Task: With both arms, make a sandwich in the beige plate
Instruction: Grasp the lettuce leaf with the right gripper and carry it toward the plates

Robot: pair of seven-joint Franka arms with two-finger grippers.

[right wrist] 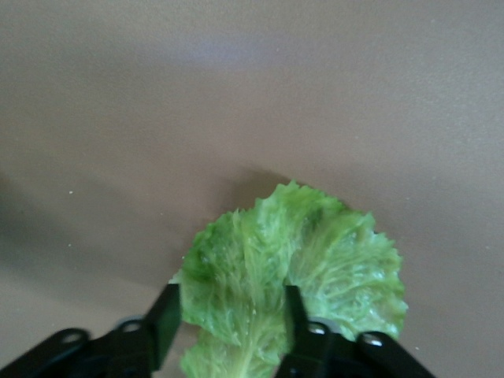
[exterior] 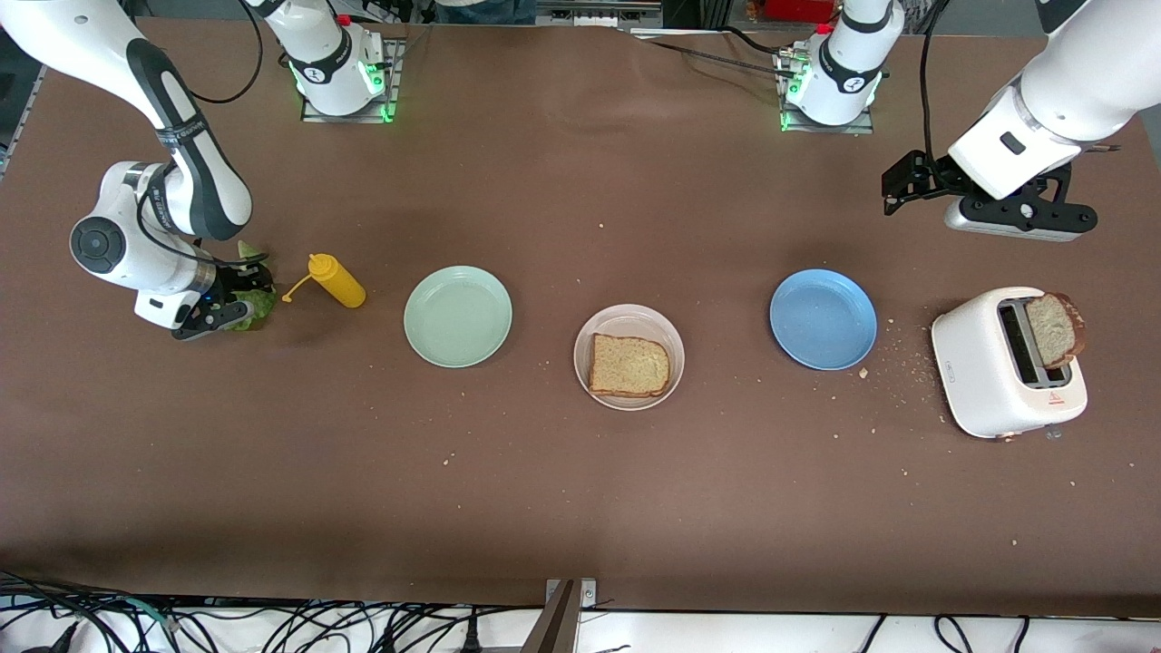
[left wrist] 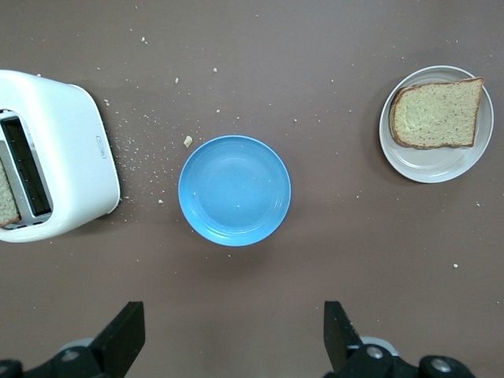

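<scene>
- The beige plate (exterior: 629, 323) is set near the middle of the brown table (exterior: 580, 490), between a mint-green plate (exterior: 457, 316) and a blue plate (exterior: 823, 318).
- One toast slice (exterior: 629, 365) is laid flat in the beige plate; nothing is stacked on it.
- A second toast slice (exterior: 1052, 328) is seen standing up out of a slot of the white toaster (exterior: 1007, 363), at the left arm's end of the table.
- The lettuce leaf (right wrist: 295, 276) is between the still-open, closing fingers of the right gripper (right wrist: 228, 315), low over the table at the right arm's end.
- A yellow squeeze bottle (exterior: 336, 280) is lying on its side just beside that gripper.
- The left gripper (left wrist: 232, 339) is held in the air above the table near the toaster and the blue plate, with its fingers spread wide and nothing between them.
- Crumbs (exterior: 893, 363) are scattered between the blue plate and the toaster.
</scene>
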